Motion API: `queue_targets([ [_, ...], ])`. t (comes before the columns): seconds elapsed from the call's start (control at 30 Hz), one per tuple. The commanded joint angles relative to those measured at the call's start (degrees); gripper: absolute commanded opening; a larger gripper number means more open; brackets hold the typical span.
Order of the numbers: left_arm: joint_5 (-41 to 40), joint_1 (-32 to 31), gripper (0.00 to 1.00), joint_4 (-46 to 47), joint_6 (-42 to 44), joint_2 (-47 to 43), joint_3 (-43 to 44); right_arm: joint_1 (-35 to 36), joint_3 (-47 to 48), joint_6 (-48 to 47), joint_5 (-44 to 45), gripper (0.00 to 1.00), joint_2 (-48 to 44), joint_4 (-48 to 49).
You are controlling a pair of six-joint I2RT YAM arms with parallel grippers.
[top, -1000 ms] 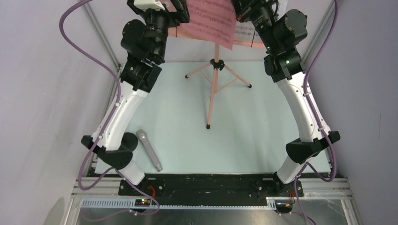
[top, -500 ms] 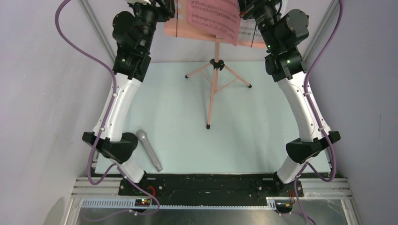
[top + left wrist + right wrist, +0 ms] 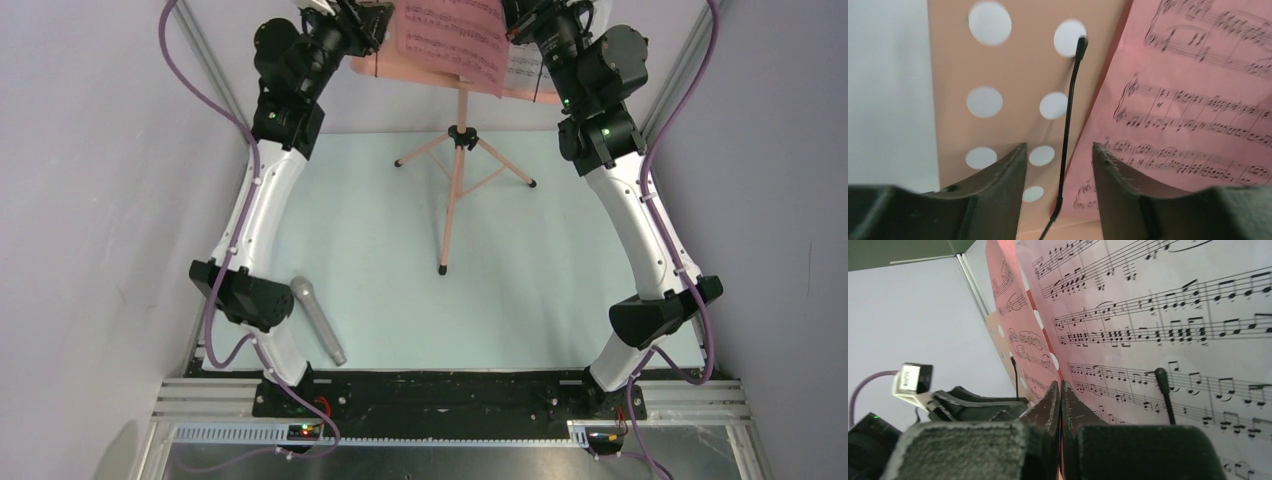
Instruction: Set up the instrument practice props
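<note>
Sheet music rests high at the far end of the workspace: a pink sheet-music page (image 3: pixel 455 40) lies on the perforated desk (image 3: pixel 1013 75) of the salmon-pink tripod music stand (image 3: pixel 458 180), with a white sheet-music page (image 3: pixel 522 66) just beside it on the right, partly under the pink one. The stand's three legs are planted on the far half of the pale-blue table mat (image 3: pixel 370 230). The right gripper (image 3: pixel 1060 390) is at the pages, its fingers pressed together with only a thin pink sliver between them, so it appears clamped on the pink page's edge. A thin black wire retainer (image 3: pixel 1163 390) lies across the white page near those fingers. The left gripper (image 3: pixel 1058 150) faces the desk's left part with its jaws set moderately apart and nothing in its grasp; a second black wire retainer (image 3: pixel 1068 115) runs up the gap between the fingers, beside the pink page's left edge, and whether it touches either finger cannot be told. A grey handheld microphone (image 3: pixel 318 320) lies flat on the mat's near left corner, close to the left arm's base.
</note>
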Motion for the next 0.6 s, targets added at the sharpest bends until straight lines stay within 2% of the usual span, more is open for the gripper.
queue_targets([
  [0.0, 4.47, 0.88, 0.46, 0.96, -3.53, 1.81, 4.04, 0.16, 0.50, 0.65, 0.22, 0.00, -0.38, 3.58],
  [0.13, 3.78, 1.32, 0.27, 0.98, -4.59, 2.07, 4.27, 0.29, 0.52, 0.83, -0.26, 0.00, -0.23, 3.67],
  [0.5, 6.39, 1.32, 0.01, 2.65, -2.81, -1.20, -0.32, 0.09, 0.51, 1.33, -0.45, 0.00, 0.45, 3.26],
  [0.57, 7.52, 1.37, 0.00, 4.74, -1.94, -2.46, -2.82, 0.00, 0.58, 1.62, -0.45, 0.00, 0.69, 3.28],
])
